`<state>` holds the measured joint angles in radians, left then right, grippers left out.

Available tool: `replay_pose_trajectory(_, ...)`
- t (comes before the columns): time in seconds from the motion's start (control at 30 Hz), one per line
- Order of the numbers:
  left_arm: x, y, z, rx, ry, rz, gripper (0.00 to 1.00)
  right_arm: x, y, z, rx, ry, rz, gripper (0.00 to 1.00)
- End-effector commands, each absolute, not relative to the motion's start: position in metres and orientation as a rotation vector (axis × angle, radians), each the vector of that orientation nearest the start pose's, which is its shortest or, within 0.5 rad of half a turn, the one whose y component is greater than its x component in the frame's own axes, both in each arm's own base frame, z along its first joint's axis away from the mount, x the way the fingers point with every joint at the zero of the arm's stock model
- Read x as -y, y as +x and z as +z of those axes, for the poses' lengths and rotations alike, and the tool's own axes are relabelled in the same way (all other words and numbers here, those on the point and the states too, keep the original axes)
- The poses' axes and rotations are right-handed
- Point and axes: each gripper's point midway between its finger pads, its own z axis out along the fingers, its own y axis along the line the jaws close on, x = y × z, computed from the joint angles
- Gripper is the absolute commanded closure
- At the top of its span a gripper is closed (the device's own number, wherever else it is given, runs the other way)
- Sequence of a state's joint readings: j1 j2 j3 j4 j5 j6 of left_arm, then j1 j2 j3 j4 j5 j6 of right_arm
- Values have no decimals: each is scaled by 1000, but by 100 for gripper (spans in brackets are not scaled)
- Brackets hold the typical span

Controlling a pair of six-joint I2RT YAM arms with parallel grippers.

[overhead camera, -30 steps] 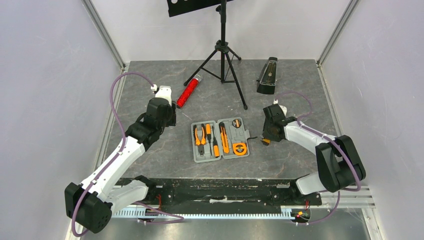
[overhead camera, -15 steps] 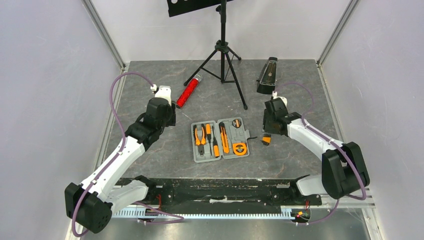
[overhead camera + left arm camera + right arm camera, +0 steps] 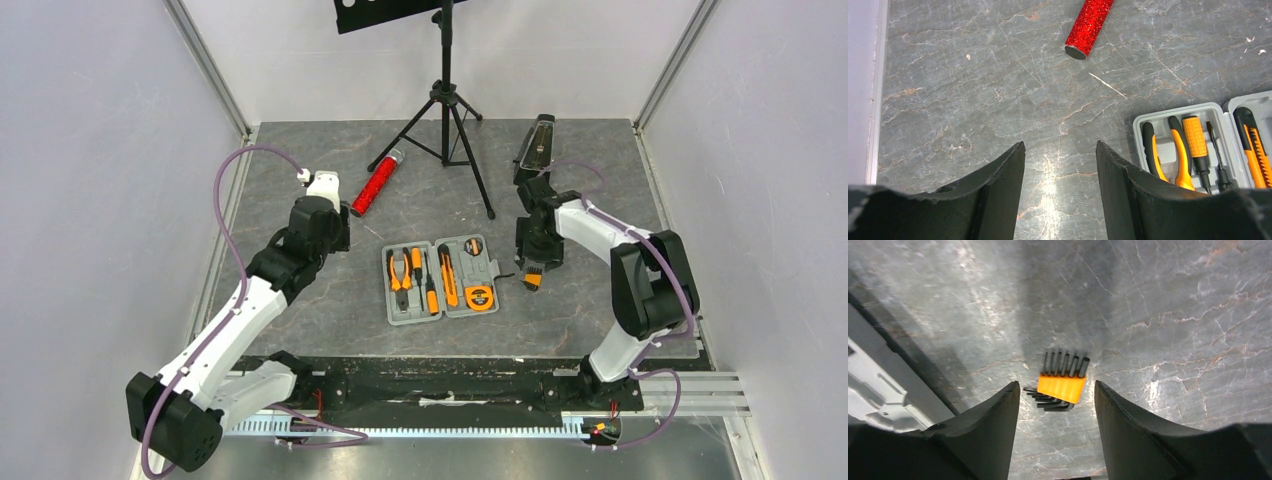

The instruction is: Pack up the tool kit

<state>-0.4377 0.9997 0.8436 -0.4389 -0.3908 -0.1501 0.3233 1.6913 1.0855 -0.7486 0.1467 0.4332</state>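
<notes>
The grey case [image 3: 487, 268] lies open mid-desk [image 3: 340, 330], nearer the near edge, with orange tools [image 3: 425, 280] seated in it. The right fingers [image 3: 993, 430] hang spread over an orange hex-key set [image 3: 1061, 387] lying just right of the case. The left fingers [image 3: 998, 185] hover spread over the desk to its left.

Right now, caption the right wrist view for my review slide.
Open right claw hovers over the orange hex-key set lying on the grey table.

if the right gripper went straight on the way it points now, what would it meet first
Most likely the small orange holder of black hex keys, lying on the grey marbled table straight ahead of the right gripper; depth is unclear.
</notes>
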Motion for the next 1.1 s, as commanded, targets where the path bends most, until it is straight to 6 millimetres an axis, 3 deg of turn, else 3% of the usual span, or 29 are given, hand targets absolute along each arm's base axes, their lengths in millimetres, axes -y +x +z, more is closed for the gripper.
replay_pose_trajectory(0.0, 67, 303, 202, -2059, 55, 84, 39, -83, 280, 35, -2965, 235, -33, 40)
replay_pose_trajectory(0.13, 69, 302, 203, -2056, 57, 75, 39, -79, 275, 29, -2990, 253, -44, 39)
replay_pose_trajectory(0.4, 68, 302, 205, -2050, 54, 73, 39, -91, 277, 21, -3004, 266, 63, 39)
replay_pose_trajectory(0.6, 68, 302, 203, -2053, 55, 73, 39, -84, 266, 7, -3033, 286, 46, 41)
replay_pose_trajectory(0.87, 69, 303, 202, -2056, 56, 70, 39, -78, 261, -4, -3040, 285, 25, 50)
replay_pose_trajectory(1.07, 69, 303, 200, -2062, 59, 72, 39, -76, 262, -4, -3036, 248, 14, 64)
